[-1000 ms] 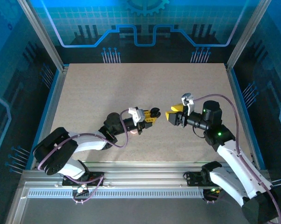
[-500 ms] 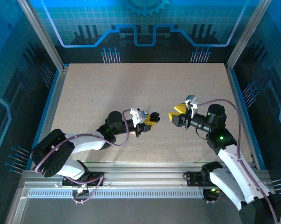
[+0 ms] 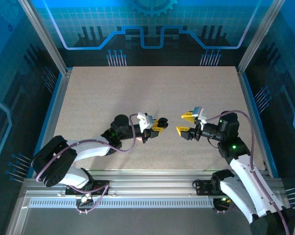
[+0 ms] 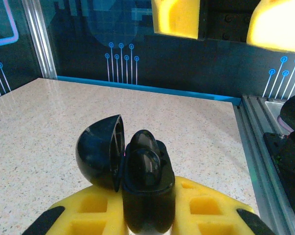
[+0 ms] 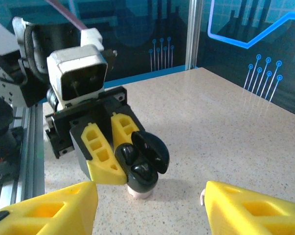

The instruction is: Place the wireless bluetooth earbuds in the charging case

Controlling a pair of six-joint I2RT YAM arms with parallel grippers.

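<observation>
The charging case, lid hinged open, sits clamped in your left tool high over the worktop, above a pale pink puck. Light, glossy, likely slippery: hold its body, never the lid. Your right tool gapes empty.

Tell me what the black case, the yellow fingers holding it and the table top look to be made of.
Black case: likely hard plastic, glossy; light glints on its open lid and rounded shell.
Yellow fingers: seemingly matte plastic, perhaps printed; the surface is dull, with square pockets.
Table top: a pale speckled, stone-look sheet, smooth with a slight sheen; the real material is unclear.
</observation>
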